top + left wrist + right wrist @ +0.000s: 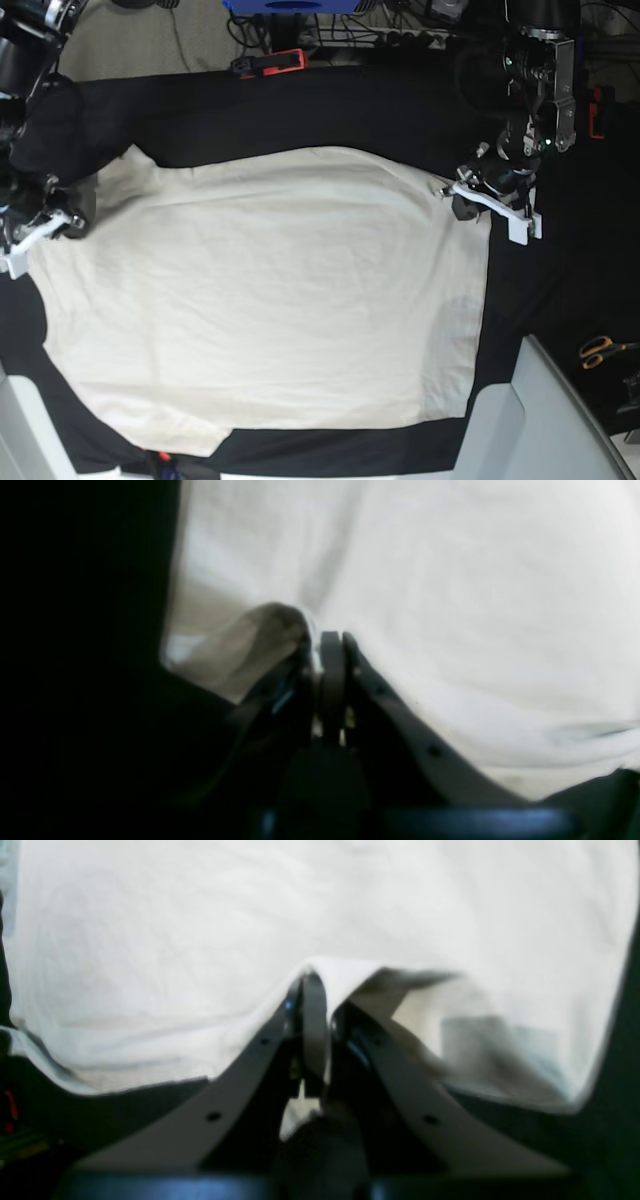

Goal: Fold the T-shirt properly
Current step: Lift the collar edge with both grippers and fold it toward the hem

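T-shirt (270,300) lies flat, long axis running left-right.

black table cloth (330,110), orange-handled scissors (603,350), red clamp (277,63)

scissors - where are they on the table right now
In the base view the orange-handled scissors lie near the right edge on the black table cloth, off the T-shirt and below the left end effector.
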